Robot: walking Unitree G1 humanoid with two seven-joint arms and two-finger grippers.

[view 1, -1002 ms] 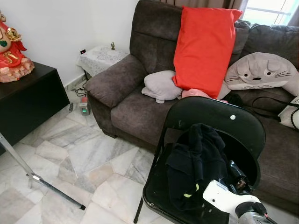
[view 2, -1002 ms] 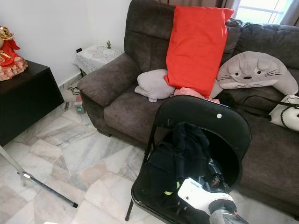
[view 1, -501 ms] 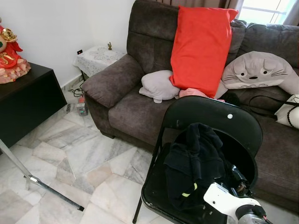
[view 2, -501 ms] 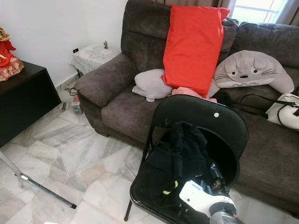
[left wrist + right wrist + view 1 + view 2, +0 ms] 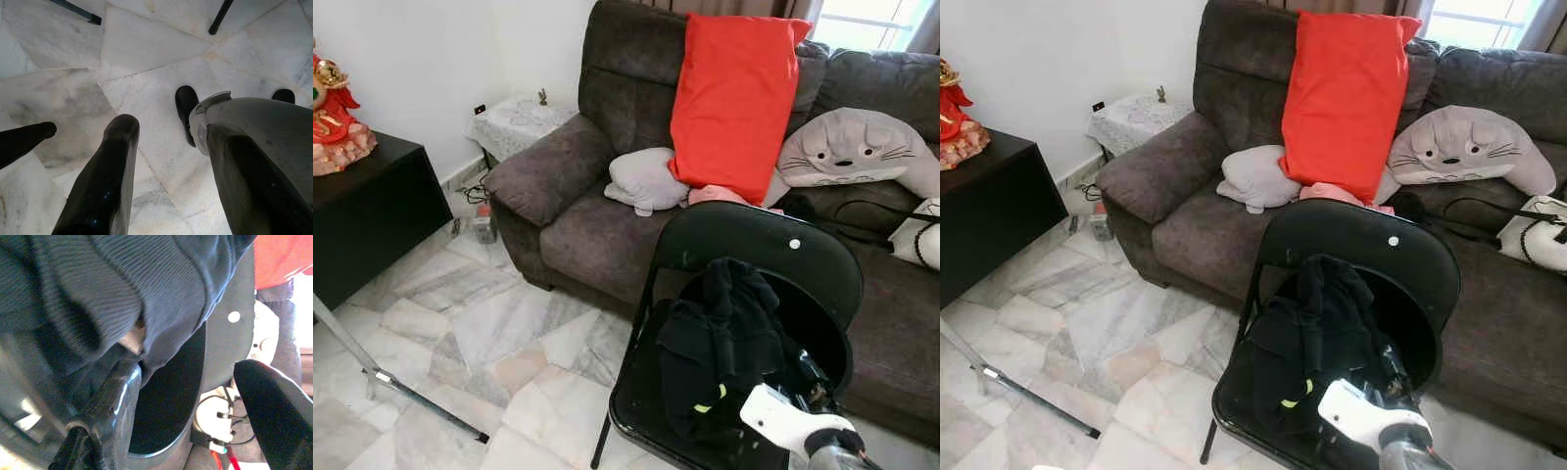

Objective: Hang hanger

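We see a black garment [image 5: 720, 343] heaped on the seat of a black folding chair [image 5: 773, 255], bunched and dark, with a small yellow-green mark low on its front. In the right wrist view its ribbed knit hangs just over the right tool [image 5: 195, 396], and a pale sliver of something peeks out from under the fold; we cannot tell whether that is the hanger. The right tool's fingers [image 5: 115, 401] stand spread, one touching the cloth, nothing pinched between them. The white-cased right arm [image 5: 793, 426] reaches into the chair from below. The left tool [image 5: 166, 161] hangs over the marble floor [image 5: 489, 323], its fingers apart. Behind the chair sit the brown sofa [image 5: 578, 225], the red pillow [image 5: 734, 98] and a grey cat cushion [image 5: 852, 147]. Against half a second ago, the scene has barely shifted, and the right arm sits a touch lower at the chair.
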